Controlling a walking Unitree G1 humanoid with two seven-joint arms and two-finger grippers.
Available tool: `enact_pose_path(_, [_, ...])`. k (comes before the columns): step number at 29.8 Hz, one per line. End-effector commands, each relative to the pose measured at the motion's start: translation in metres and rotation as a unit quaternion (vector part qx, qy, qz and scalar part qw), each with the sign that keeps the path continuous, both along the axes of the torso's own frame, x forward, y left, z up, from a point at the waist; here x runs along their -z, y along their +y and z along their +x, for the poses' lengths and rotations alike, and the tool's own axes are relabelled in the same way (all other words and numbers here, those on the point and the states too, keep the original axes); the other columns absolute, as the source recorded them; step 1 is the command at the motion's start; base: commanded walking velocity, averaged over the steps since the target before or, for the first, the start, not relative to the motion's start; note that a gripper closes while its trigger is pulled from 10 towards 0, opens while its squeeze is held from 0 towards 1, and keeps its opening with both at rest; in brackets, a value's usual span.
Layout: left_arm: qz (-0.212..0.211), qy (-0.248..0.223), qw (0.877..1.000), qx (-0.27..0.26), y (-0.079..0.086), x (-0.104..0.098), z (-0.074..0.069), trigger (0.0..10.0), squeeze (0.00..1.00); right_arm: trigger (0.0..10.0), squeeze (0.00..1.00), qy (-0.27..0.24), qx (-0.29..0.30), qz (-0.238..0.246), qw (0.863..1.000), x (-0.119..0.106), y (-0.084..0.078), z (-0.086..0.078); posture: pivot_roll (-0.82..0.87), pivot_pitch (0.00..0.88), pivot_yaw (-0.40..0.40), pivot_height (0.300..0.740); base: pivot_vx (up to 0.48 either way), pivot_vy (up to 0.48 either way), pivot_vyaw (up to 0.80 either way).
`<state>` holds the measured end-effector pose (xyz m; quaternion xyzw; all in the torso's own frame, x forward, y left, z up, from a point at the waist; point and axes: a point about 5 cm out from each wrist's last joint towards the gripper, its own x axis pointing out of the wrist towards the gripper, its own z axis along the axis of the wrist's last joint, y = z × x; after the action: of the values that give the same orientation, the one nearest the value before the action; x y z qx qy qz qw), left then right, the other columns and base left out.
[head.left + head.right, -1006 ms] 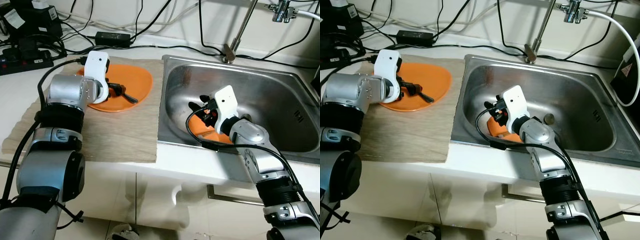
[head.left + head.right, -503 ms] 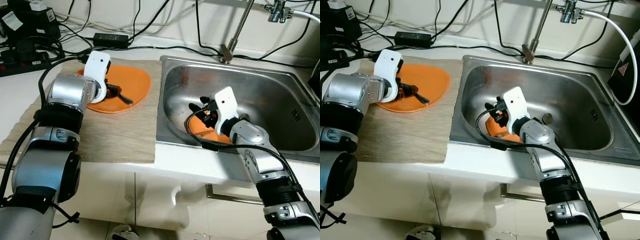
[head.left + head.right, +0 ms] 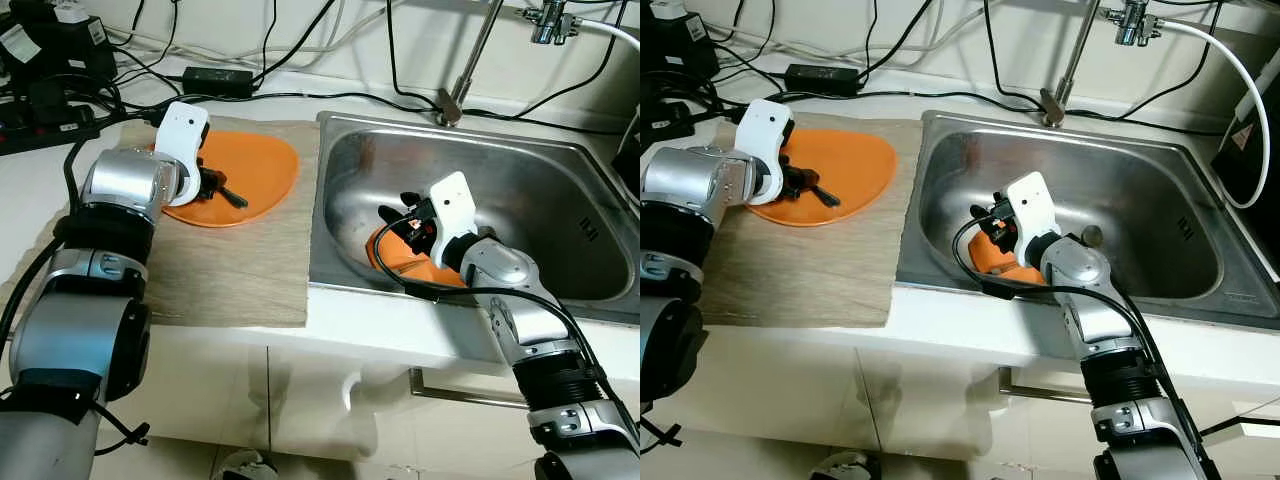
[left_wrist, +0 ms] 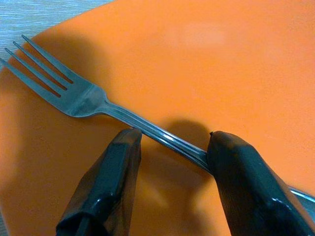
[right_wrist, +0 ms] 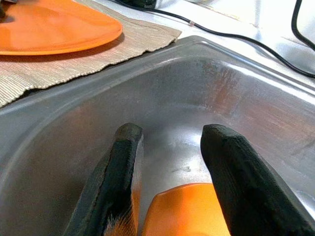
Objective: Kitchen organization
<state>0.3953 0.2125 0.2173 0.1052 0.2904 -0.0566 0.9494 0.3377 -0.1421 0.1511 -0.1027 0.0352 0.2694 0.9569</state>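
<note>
- The left claw (image 4: 170,147) is spread open over a silver fork (image 4: 83,96), one finger on each side of the handle.
- The fork lies on an orange plate (image 3: 262,170), on a beige mat (image 3: 230,270) on the worktop (image 3: 40,190).
- The right claw (image 5: 170,142) is open, over the steel sink (image 3: 530,190), above an orange dish (image 5: 184,211).

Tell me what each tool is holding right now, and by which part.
Neither holds anything. The left tool straddles the fork handle on the orange plate, open; the right tool hangs open over the sink.
</note>
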Motion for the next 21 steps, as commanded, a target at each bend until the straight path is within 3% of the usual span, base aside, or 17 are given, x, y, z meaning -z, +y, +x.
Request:
enact_pose_path(1, [0.012,0.026,1.000,-0.001,0.004,0.009,-0.003,0.0,0.00,10.0,0.00,-0.008,0.007,-0.004,1.000,-0.007,-0.006,0.004,0.10,0.010,-0.054,0.740,0.000,0.000,0.00])
enact_pose_path(14, [0.028,0.004,0.999,0.019,0.014,-0.003,-0.001,0.0,0.00,10.0,0.00,-0.010,0.009,-0.002,1.000,-0.009,-0.006,0.008,0.10,0.012,-0.057,0.740,0.000,0.000,0.00])
enact_pose_path(18, [0.019,-0.016,0.999,0.033,0.013,-0.008,0.001,0.0,0.00,10.0,0.00,-0.011,0.009,-0.002,1.000,-0.009,-0.006,0.008,0.11,0.011,-0.058,0.740,0.000,0.000,0.00])
enact_pose_path(21, [-0.024,-0.067,0.995,0.064,0.005,-0.017,0.004,0.0,0.00,10.0,0.00,-0.011,0.009,-0.002,1.000,-0.009,-0.006,0.008,0.11,0.011,-0.058,0.740,0.000,0.000,0.00])
